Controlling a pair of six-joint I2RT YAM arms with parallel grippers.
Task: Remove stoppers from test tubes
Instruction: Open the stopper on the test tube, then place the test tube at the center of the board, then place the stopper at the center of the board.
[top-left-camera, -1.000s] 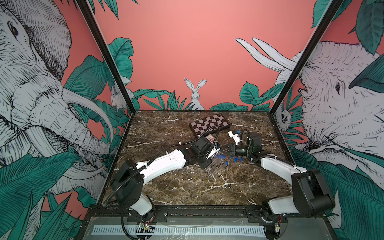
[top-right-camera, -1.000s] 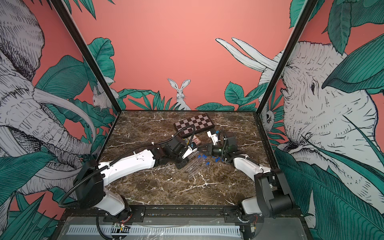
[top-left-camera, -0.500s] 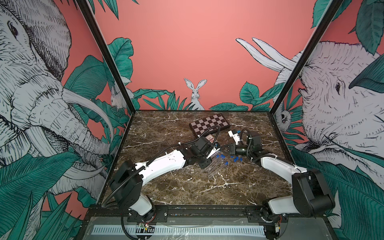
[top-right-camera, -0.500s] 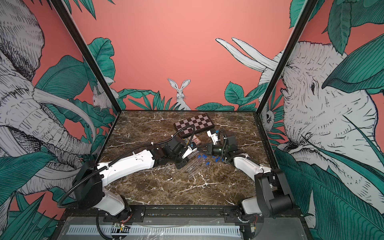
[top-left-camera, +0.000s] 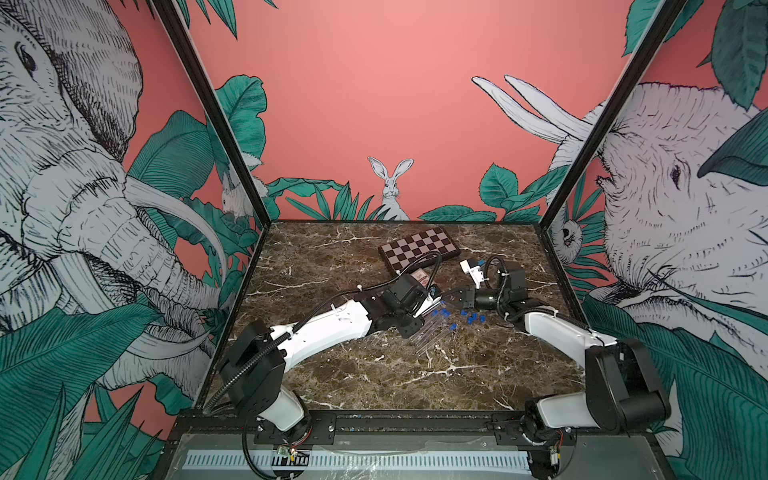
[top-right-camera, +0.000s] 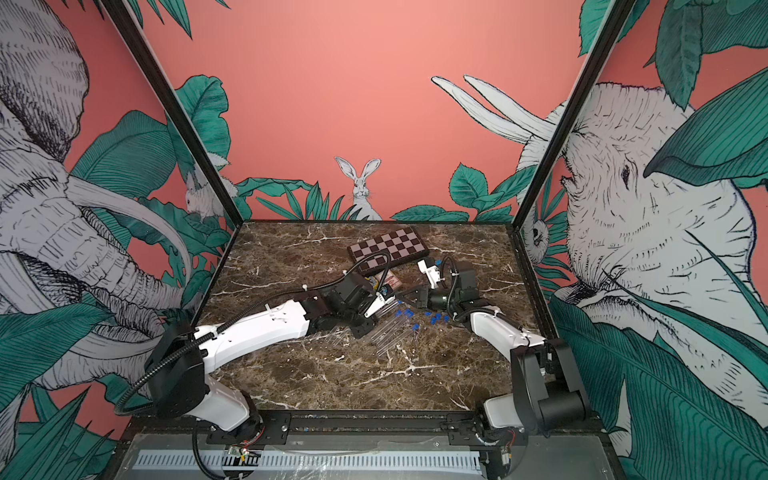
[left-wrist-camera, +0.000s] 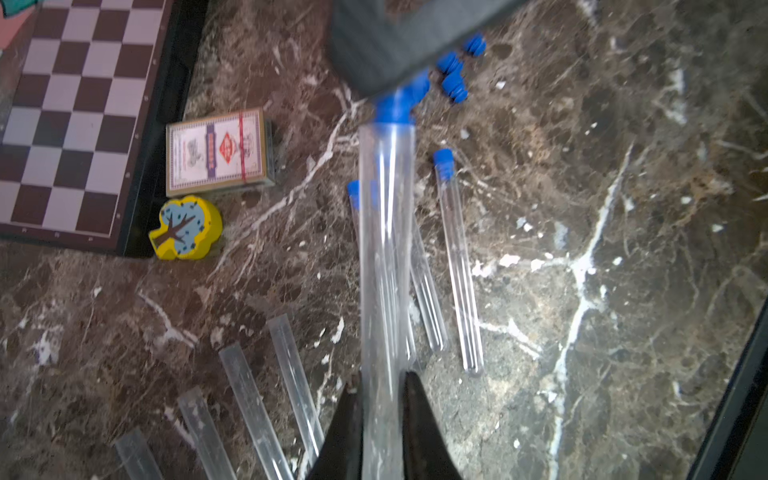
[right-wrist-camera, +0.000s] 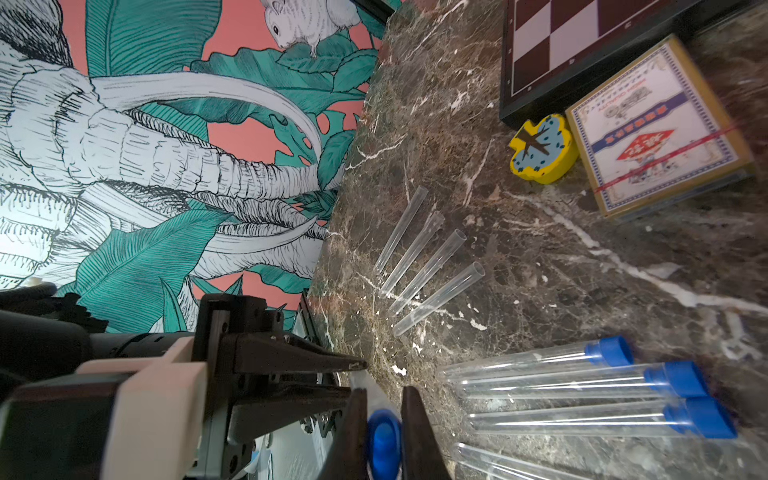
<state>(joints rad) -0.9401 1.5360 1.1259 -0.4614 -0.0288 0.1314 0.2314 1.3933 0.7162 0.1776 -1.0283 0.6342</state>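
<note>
Pulling is your step: left claw (left-wrist-camera: 381, 384) clamps a tube (left-wrist-camera: 384, 249), right claw (right-wrist-camera: 384, 392) pinches its stopper (right-wrist-camera: 383, 442), apparently just out. Next, set the stopper and the tube down.

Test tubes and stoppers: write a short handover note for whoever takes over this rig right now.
Left end effector: shut on a tube.
Right end effector: shut on that tube's stopper, which is just pulled out.
Done: four open tubes lie side by side; loose stoppers lie near the right end effector.
Left: set this stopper and tube down, then uncap at least three capped tubes lying close by.
</note>
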